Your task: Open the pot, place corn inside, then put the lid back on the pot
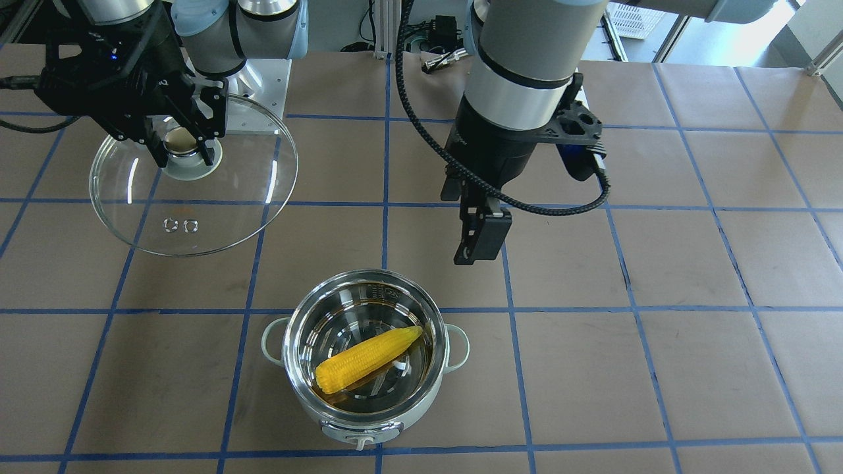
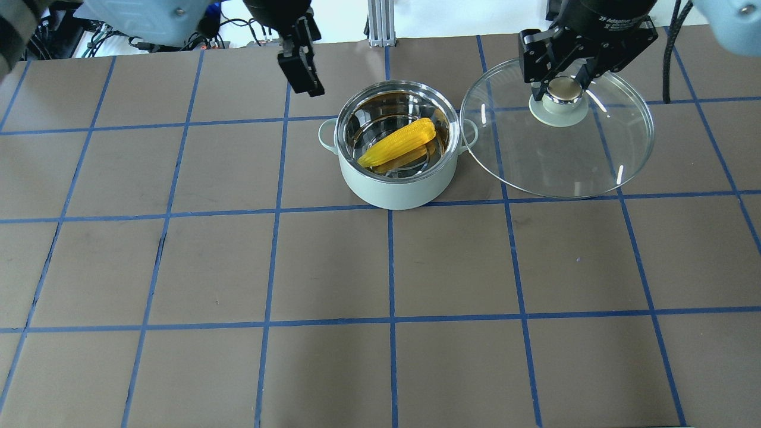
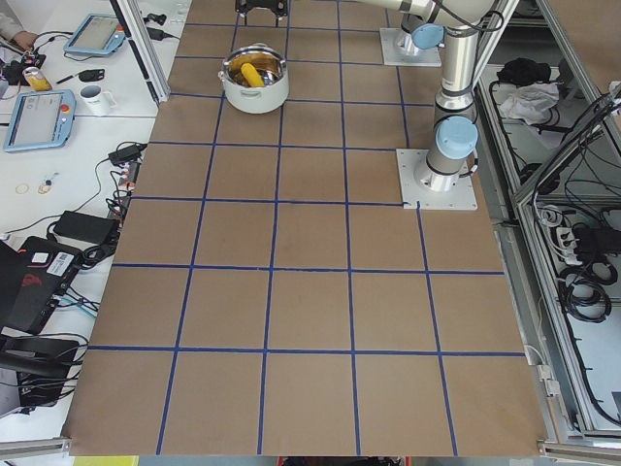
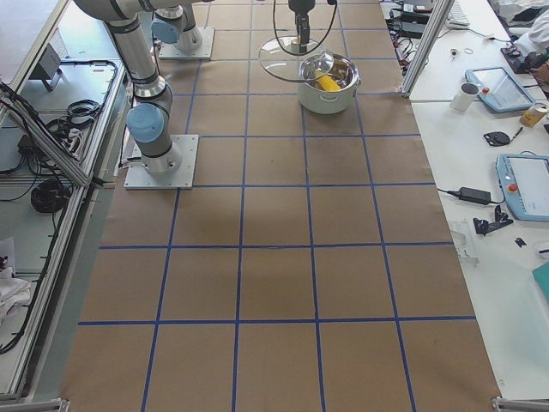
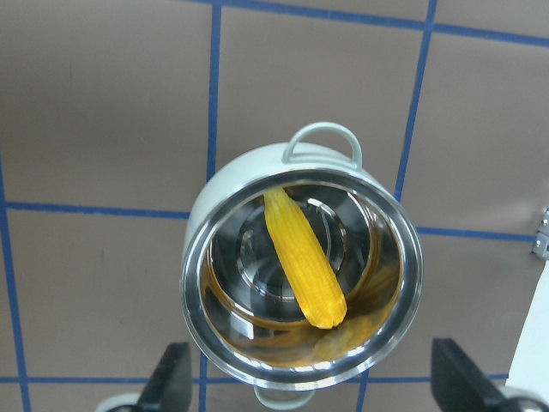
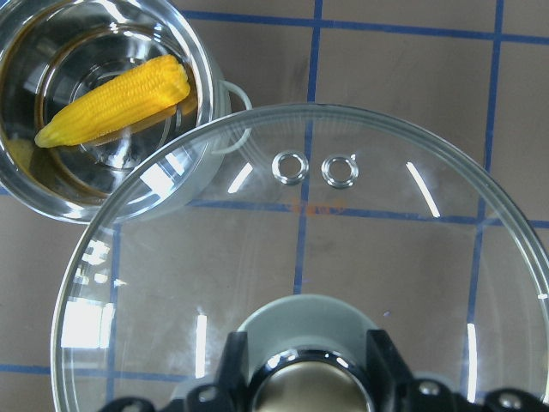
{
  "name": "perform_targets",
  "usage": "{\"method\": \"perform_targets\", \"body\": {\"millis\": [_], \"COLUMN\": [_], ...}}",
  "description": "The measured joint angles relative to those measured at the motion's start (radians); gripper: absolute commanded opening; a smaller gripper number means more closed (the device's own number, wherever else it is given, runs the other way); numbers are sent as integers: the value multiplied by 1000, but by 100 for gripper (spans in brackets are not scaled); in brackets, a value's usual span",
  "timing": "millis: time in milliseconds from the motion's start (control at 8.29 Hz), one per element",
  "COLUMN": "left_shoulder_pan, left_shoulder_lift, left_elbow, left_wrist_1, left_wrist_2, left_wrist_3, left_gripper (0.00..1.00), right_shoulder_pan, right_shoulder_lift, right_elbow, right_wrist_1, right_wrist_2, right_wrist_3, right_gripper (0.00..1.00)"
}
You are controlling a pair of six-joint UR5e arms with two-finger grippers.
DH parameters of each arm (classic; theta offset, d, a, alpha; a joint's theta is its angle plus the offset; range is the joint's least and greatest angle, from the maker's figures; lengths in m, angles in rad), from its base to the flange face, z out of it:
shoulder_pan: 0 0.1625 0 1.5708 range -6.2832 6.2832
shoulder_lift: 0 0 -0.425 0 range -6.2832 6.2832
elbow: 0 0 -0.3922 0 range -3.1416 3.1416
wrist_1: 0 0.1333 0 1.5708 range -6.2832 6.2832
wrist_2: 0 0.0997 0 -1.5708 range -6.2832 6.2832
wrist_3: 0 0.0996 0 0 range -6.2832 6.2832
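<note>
The pale green pot point(image 2: 395, 190) stands open on the table, also in the front view point(image 1: 355, 309). The yellow corn point(image 2: 397, 142) lies slanted on its steel bottom point(image 1: 369, 359). My right gripper point(image 2: 563, 90) is shut on the beige knob of the clear glass lid point(image 2: 559, 148). It holds the lid in the air beside the pot, with the lid's edge near the pot's handle. In the front view this gripper point(image 1: 184, 141) and the lid point(image 1: 197, 210) are at upper left. My left gripper point(image 2: 303, 68) hangs open and empty behind the pot; its fingers point(image 5: 174, 378) stand wide apart high above the table.
Blue tape lines grid the brown table. The arms' base plates point(image 3: 437, 180) sit on the robot's side. A side table with tablets point(image 4: 523, 180) and a mug point(image 4: 467, 96) stands beyond the far edge. An aluminium post point(image 2: 376, 21) rises behind the pot.
</note>
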Motion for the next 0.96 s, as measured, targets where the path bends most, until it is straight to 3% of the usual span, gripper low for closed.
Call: {"method": "perform_targets", "body": {"millis": [241,482,723,965], "left_shoulder_pan": [97,158,202,223], "left_shoulder_lift": [84,168,227,242], "left_elbow": [-41,-109,-155,-158], "left_wrist_1": [-92,-138,-187,-195], "left_wrist_2": [39,133,155,151], "left_wrist_3": [226,448,686,886], "left_gripper": [100,100,100,100], "right_shoulder_pan": [7,102,220,266], "right_shoulder_lift": [83,209,332,401], "right_elbow": [-17,-45,-112,-152], "right_wrist_1": [-114,-266,-333,-378], "right_wrist_2": [4,-24,-70,-59], "right_wrist_3": [-13,21,169,297], "right_gripper": [27,27,27,27]}}
